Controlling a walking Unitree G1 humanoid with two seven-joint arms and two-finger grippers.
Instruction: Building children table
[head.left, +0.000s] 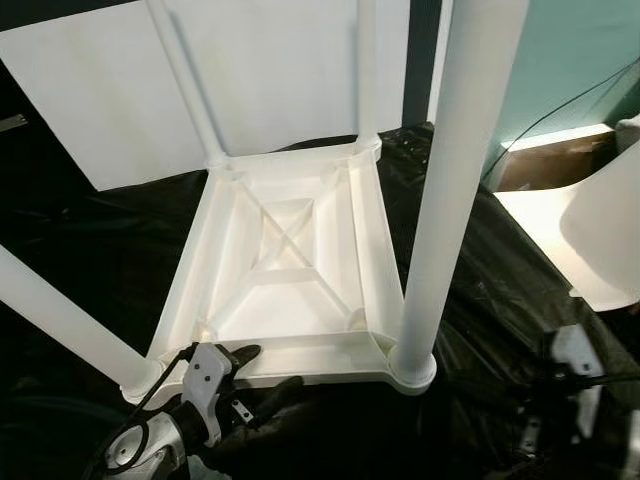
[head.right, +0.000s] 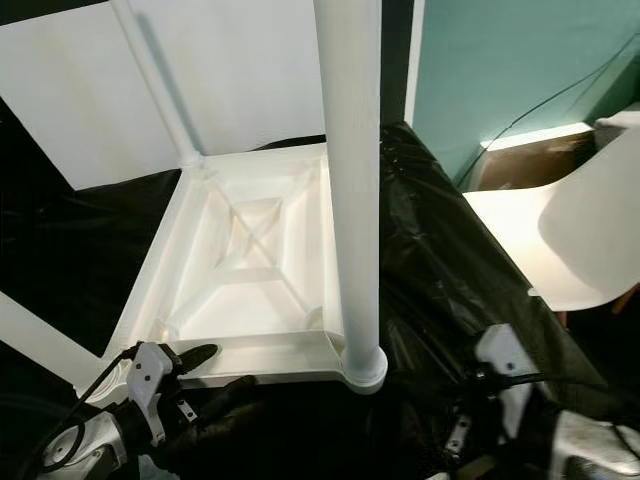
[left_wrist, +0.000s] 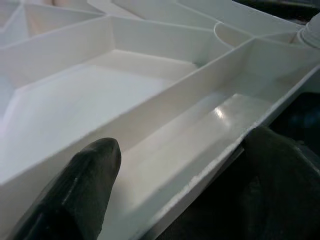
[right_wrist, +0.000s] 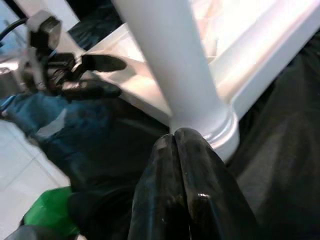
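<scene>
A white children's table (head.left: 290, 215) lies upside down on black plastic sheeting, its legs pointing up. The near right leg (head.right: 350, 150) stands in its corner socket (head.left: 412, 368). My left gripper (head.left: 258, 373) is at the table's near rim (left_wrist: 210, 172), one finger (left_wrist: 92, 170) over the inside channel and the other outside below the edge, open around the rim. My right gripper (right_wrist: 174, 137) is shut with nothing in it, its tips just short of the base of the near right leg (right_wrist: 175, 60).
Black sheeting (head.left: 480, 300) covers the work surface around the table. A white chair (head.right: 560, 230) stands close at the right. A white board (head.left: 100, 90) leans behind the table, before a teal wall (head.right: 500, 60). Something green (right_wrist: 50, 210) lies low beside the sheeting.
</scene>
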